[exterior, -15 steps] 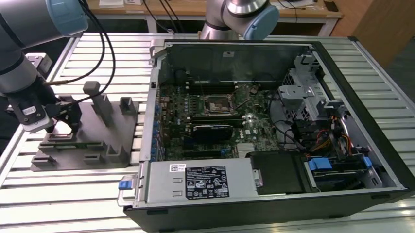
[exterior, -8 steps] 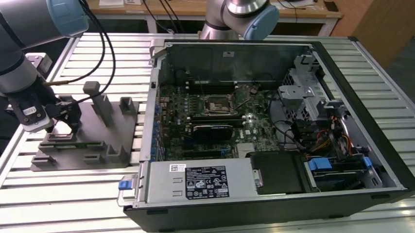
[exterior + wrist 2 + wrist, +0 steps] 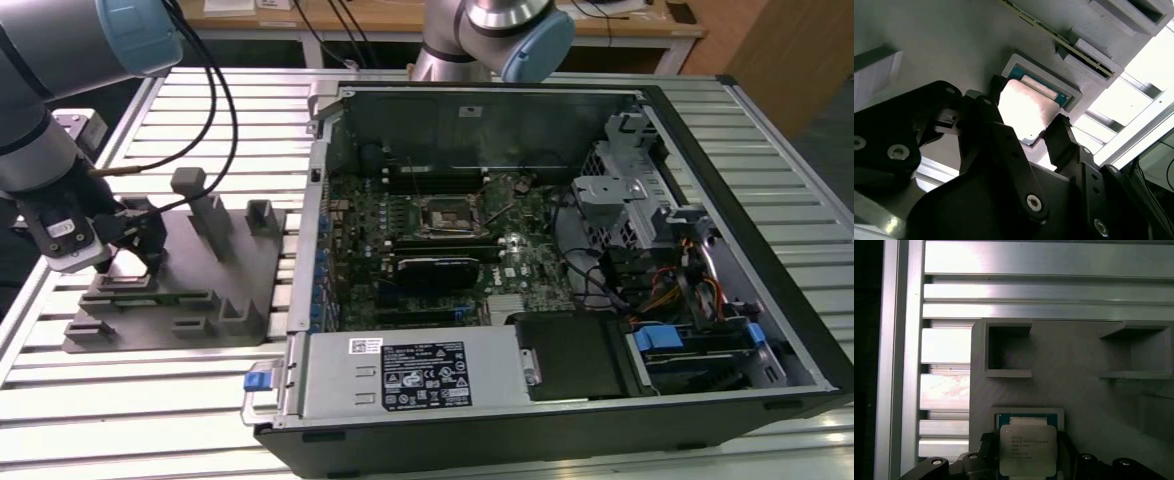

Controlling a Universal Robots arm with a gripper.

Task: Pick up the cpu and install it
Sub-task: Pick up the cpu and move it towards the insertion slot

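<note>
Flanking the cpu [image 3: 1026, 112] [image 3: 1027, 450] in both wrist views, jaws are open.

1. Surface [image 3: 174, 420]: bare aluminium slats with narrow gaps between them, running from the exterior view's left to its right.
2. Grey fixture [image 3: 140, 330] lies flat on the surface at the exterior view's left, raised blocks and slots facing up.
3. Open black computer case [image 3: 561, 440] lies on its side on the surface at the exterior view's right, open face up.
4. Fixture and case are just beside each other; cannot tell whether they touch.
</note>
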